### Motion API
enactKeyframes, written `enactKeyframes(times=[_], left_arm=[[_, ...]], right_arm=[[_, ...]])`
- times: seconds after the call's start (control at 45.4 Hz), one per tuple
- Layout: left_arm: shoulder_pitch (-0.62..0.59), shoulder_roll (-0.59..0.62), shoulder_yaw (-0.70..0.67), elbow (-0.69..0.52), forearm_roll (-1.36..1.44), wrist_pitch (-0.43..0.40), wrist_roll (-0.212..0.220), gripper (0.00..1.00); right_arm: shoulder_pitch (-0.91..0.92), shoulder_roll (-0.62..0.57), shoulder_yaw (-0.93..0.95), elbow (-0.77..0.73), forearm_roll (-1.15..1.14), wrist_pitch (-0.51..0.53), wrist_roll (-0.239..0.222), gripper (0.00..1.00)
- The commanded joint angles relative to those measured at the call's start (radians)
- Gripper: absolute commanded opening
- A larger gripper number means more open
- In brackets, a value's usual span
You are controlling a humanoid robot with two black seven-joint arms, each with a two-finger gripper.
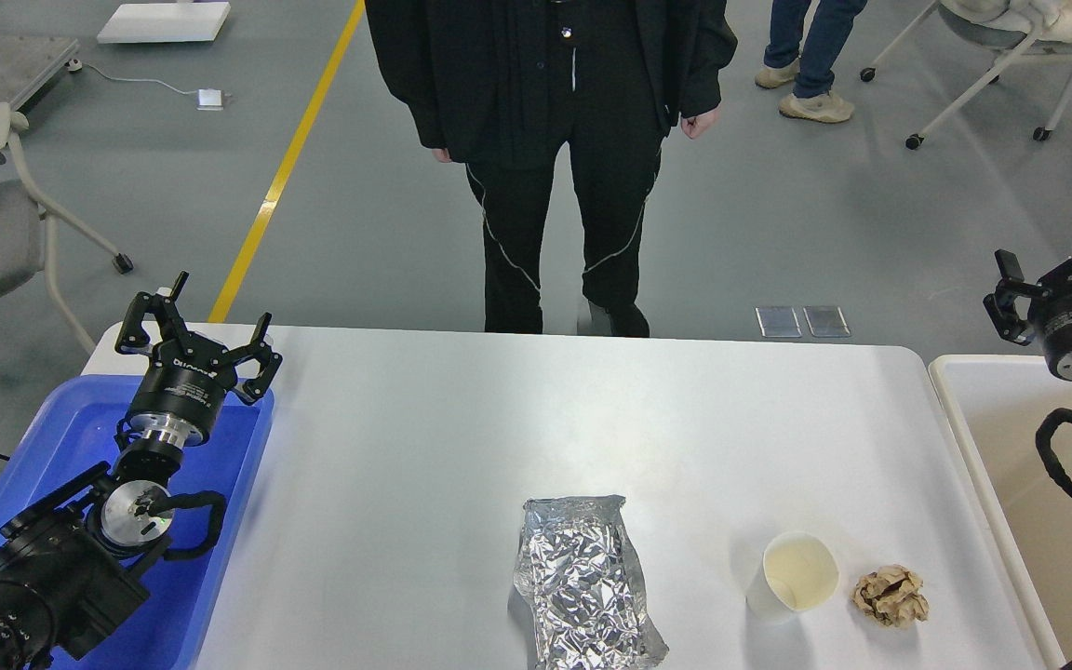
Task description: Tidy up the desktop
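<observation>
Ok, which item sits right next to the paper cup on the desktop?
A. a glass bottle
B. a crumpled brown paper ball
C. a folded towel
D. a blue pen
B: the crumpled brown paper ball lies just right of the paper cup on the desktop; the silver foil bag lies farther left.

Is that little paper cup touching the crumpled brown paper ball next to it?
Apart. The head view shows a strip of bare white desktop between the paper cup and the crumpled paper ball.
</observation>
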Motion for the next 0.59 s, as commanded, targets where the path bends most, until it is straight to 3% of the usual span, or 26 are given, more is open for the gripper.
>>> enactKeyframes(times=[0.0,0.572], left_arm=[[0.0,0.0,0.0,0.0,0.0,-0.001,0.0,1.0],[0.0,0.0,0.0,0.0,0.0,0.001,0.0,1.0]], right_arm=[[-0.003,0.011,-0.002,-0.002,0.0,0.005,0.0,1.0],[-0.015,0.007,0.002,0.003,0.0,0.007,0.0,1.0]])
